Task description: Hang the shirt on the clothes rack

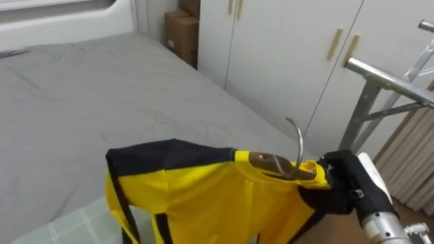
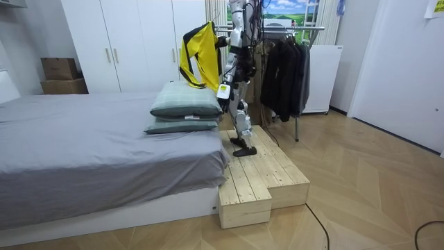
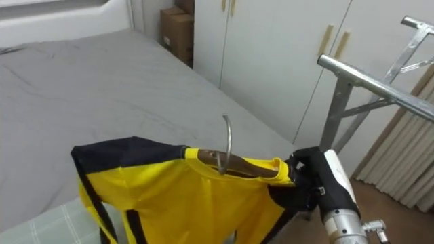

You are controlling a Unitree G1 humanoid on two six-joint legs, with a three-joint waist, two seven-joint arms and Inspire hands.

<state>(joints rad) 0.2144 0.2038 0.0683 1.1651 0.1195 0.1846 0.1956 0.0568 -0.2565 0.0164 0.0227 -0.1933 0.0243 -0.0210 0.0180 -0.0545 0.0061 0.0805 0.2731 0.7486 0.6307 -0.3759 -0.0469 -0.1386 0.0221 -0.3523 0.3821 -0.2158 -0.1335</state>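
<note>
A yellow and black jersey (image 1: 203, 193) (image 3: 169, 196) hangs on a wooden hanger (image 1: 278, 165) with a metal hook (image 3: 228, 139) pointing up. My right hand (image 1: 339, 181) (image 3: 306, 181) comes in from the lower right and is curled round the hanger's right end through the jersey's shoulder. In the room view I stand on a wooden platform (image 2: 260, 173) beside the bed, holding the jersey (image 2: 198, 59) up at chest height. My left hand (image 2: 223, 91) hangs low at my side. The metal clothes rack (image 1: 383, 76) (image 3: 369, 81) rises to the right of the hanger.
A grey bed (image 1: 102, 95) lies below and left of the jersey, with two pillows (image 2: 182, 107) at its near end. White wardrobes (image 1: 285, 47) stand ahead, with cardboard boxes (image 1: 182, 34) in the corner. Dark clothes (image 2: 283, 69) hang on the rack.
</note>
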